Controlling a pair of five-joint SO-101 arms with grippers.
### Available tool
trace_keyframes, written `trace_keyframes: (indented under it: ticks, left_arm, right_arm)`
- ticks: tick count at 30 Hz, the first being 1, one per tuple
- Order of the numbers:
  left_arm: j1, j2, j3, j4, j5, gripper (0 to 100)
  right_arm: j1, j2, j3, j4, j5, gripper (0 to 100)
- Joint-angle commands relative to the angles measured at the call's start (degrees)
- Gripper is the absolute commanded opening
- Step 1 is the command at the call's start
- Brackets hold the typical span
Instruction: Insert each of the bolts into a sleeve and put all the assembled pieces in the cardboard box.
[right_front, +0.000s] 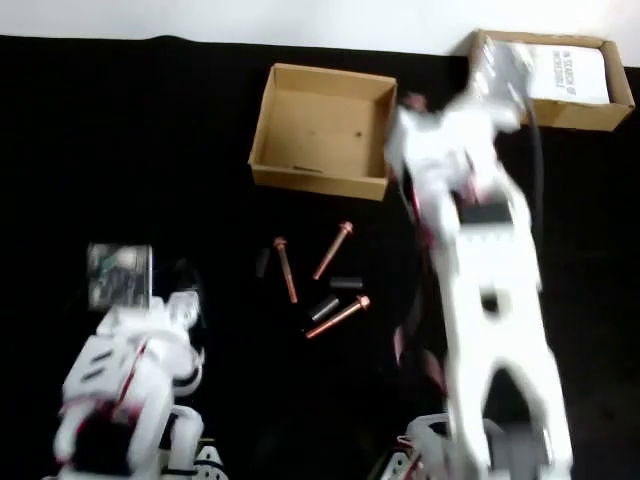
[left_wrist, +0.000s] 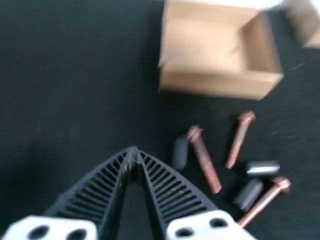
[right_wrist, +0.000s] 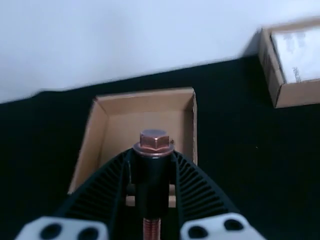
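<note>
Your right gripper (right_wrist: 154, 157) has its jaws clamped on a dark sleeve (right_wrist: 151, 182) with a copper bolt (right_wrist: 155, 140) pushed through it, head on top and thread poking out below. This piece reads as assembled. Gripping it upright by the sleeve lets the head rest on the sleeve's rim, so the bolt should not slide out. In the high view the right arm (right_front: 480, 270) stretches up the right half of the frame toward the open cardboard box (right_front: 318, 181) at upper centre. Seen from the right wrist, the box lies just beyond the held piece. It looks lined up for a drop, though I cannot tell whether the piece is over the opening yet. In the middle of the high view, just below the box, three loose bolts (right_front: 286, 271) and three loose sleeves (right_front: 346, 284) lie close together on the black table (right_front: 150, 150), so most of the job remains. Your left gripper (left_wrist: 133, 154) sits at the lower left of the high view, jaws pressed together on nothing, well apart from the parts. A second box (right_front: 592, 115) holding paper sits at the upper right; it is not your target.
</note>
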Motion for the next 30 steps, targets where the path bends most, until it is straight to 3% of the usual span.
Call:
trace_keyframes:
  ticks: [1, 7, 14, 21, 26, 30]
  left_arm:
    - [-5.05, -0.66, 5.76, -3.08, 0.18, 1]
    - [-8.40, -0.66, 16.22, -8.88, 0.44, 1]
    - [-8.31, -0.57, 23.08, -13.01, 14.42, 1]
    - [-8.40, -0.48, 23.08, -11.78, 15.91, 1]
    - [-8.31, -0.48, 23.08, -11.78, 15.91, 1]
    - [-8.31, -0.48, 23.08, -11.78, 15.91, 1]
  right_arm:
    - [0.22, 14.02, -17.63, 3.03, -0.18, 0.6]
    - [-1.27, 37.23, -44.79, 13.85, -0.18, 0.6]
    - [-3.38, 60.18, -70.46, 18.24, -0.09, 0.6]
    - [-5.14, 73.71, -81.19, 21.67, 3.43, 1.5]
    - [-6.99, 75.82, -85.41, 27.47, 2.99, 14.7]
    - [-8.22, 75.82, -93.49, 34.51, 2.99, 12.2]
